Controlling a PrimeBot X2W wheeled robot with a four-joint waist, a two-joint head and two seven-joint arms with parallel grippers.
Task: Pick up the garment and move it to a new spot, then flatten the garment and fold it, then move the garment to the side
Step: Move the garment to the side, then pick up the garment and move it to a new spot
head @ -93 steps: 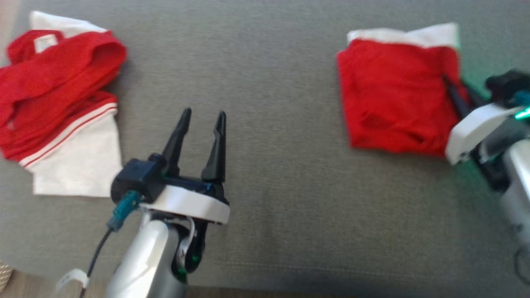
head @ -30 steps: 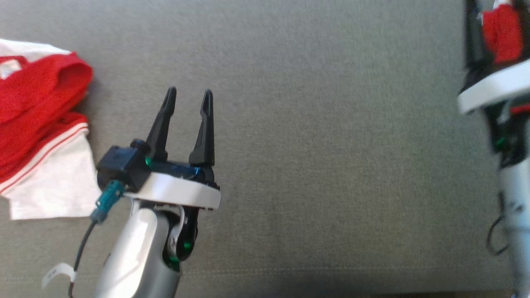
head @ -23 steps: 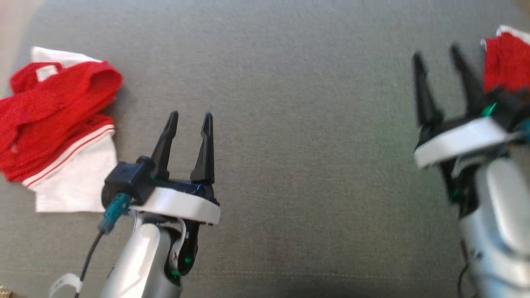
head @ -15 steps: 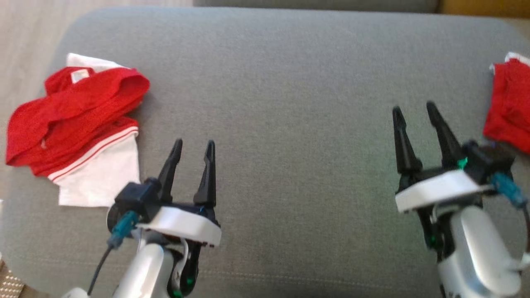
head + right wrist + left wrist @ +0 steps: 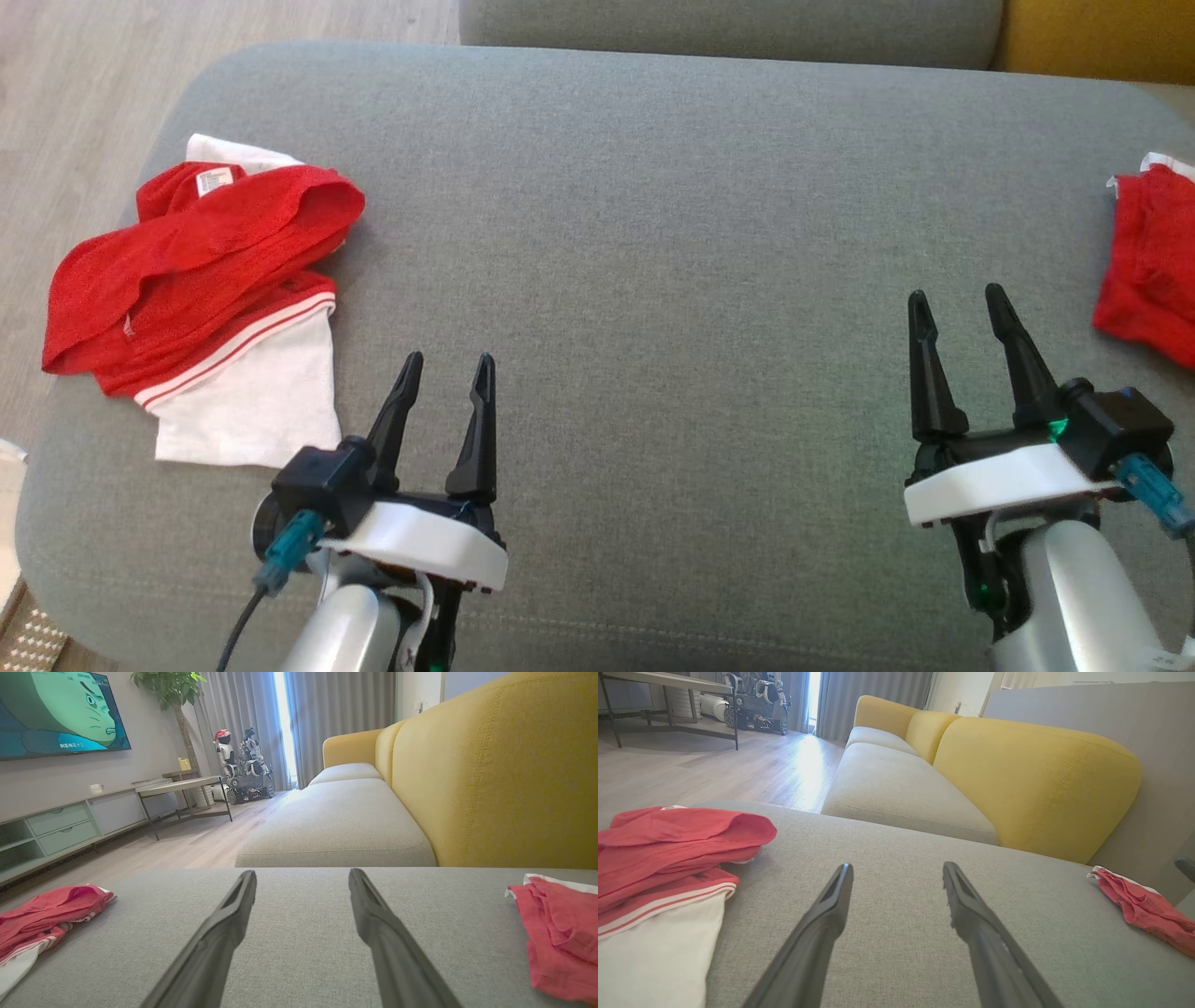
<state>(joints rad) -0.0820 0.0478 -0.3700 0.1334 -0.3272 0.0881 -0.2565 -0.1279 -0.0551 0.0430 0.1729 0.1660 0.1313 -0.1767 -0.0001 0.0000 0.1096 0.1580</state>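
Grey upholstery up close, and low over the near edge of the cushion point(image 5: 653, 233), left gripper point(image 5: 448, 357) and right gripper point(image 5: 957, 291), both spread wide, both empty, touching no cloth. Just beyond the left one and out to its side, crumpled red-and-white garment point(image 5: 201, 252), heaped and twisted, white panel lying flat toward the near edge, near that gripper but apart from it. Out at the cushion's right edge, folded red garment point(image 5: 1148, 271), compact, white trim peeking at the far side, beside the right gripper yet clear of it. By the look of it: one piece folded and parked aside, so that round likely finished. For the heap on the left, everything left to do: pick up, carry to the open middle, flatten, fold, shift aside. From the head, a top-down map, with a small label point(image 5: 213, 183) at the heap's far end. From the left wrist, a low skim across the fabric to a yellow sofa point(image 5: 1031, 779) behind. From the right wrist, farther still, a television point(image 5: 56, 714) on the wall and another robot point(image 5: 240, 765) parked by the curtains point(image 5: 327, 723).
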